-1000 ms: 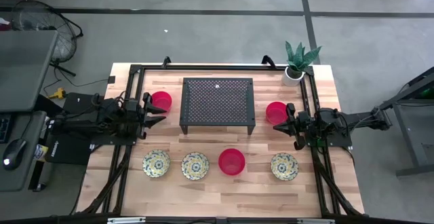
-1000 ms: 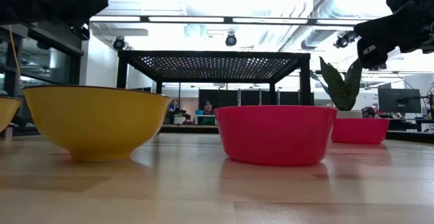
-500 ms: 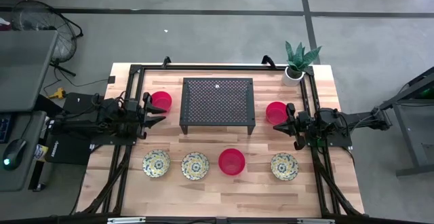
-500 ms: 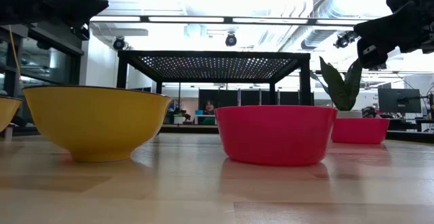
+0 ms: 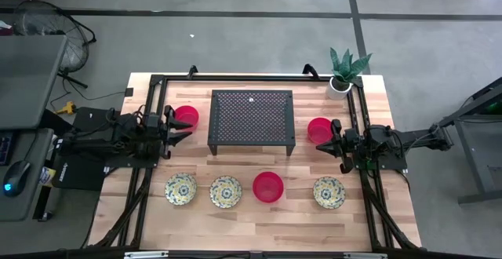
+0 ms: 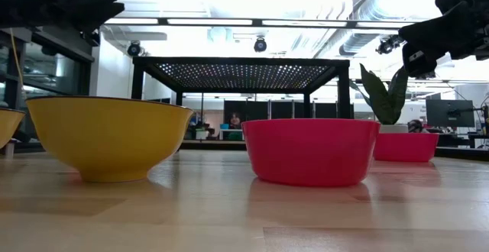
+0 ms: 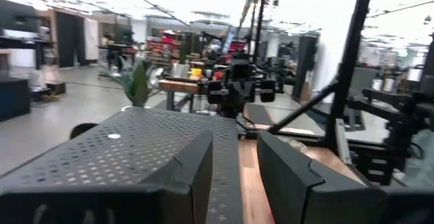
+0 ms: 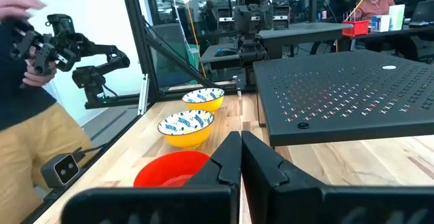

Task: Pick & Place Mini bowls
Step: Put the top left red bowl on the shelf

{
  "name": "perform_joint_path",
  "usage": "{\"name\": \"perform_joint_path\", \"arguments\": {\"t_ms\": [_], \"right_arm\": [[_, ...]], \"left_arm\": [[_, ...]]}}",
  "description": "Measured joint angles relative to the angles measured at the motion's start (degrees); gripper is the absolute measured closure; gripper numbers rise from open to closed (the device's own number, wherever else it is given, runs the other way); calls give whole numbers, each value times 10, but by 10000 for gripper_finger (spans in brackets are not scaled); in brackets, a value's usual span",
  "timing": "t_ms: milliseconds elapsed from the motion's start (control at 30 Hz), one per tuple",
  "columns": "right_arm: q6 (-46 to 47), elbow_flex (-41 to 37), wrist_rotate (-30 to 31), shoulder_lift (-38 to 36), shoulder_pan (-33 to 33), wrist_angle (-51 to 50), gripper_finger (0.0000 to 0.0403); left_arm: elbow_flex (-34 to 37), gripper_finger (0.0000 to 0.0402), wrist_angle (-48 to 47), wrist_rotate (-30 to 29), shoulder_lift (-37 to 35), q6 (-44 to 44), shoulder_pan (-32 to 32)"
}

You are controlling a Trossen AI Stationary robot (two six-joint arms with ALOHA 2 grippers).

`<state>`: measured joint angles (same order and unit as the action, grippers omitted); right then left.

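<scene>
Six mini bowls sit on their bases on the wooden table. Red ones are at the far left (image 5: 187,116), the right (image 5: 318,129) and the front row (image 5: 268,186). Patterned cream-yellow ones (image 5: 180,188) (image 5: 226,191) (image 5: 329,192) fill the rest of the front row. My left gripper (image 5: 179,128) hovers open beside the far-left red bowl, nothing between its fingers (image 7: 193,163). My right gripper (image 5: 330,139) hovers shut and empty by the right red bowl (image 8: 173,170), fingers (image 8: 229,157) pressed together.
A black perforated stand (image 5: 251,120) occupies the table's middle. A potted plant (image 5: 343,71) stands at the far right corner. Black frame rails (image 5: 154,102) run along both sides. A person (image 8: 20,81) stands beyond the table's edge in the right wrist view.
</scene>
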<state>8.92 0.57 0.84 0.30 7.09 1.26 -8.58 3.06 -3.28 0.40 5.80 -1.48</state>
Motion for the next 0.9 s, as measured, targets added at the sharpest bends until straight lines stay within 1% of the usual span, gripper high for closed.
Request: {"name": "perform_joint_path", "arguments": {"t_ms": [200, 333, 400, 533, 667, 733, 800, 900], "right_arm": [[0, 0, 0, 0, 0, 0, 402], [0, 0, 0, 0, 0, 0, 402], [0, 0, 0, 0, 0, 0, 402], [0, 0, 0, 0, 0, 0, 402], [0, 0, 0, 0, 0, 0, 402], [0, 0, 0, 0, 0, 0, 402], [0, 0, 0, 0, 0, 0, 402], [0, 0, 0, 0, 0, 0, 402]], "left_arm": [[0, 289, 8, 10, 0, -24, 0], [0, 289, 33, 10, 0, -44, 0], [-6, 289, 28, 9, 0, -58, 0], [-51, 289, -36, 7, 14, -97, 0], [-118, 289, -113, 5, 48, -134, 0], [-154, 289, -160, -6, 68, -146, 0], [-189, 289, -215, -25, 87, -149, 0], [-238, 289, -304, -77, 117, -146, 0]]}}
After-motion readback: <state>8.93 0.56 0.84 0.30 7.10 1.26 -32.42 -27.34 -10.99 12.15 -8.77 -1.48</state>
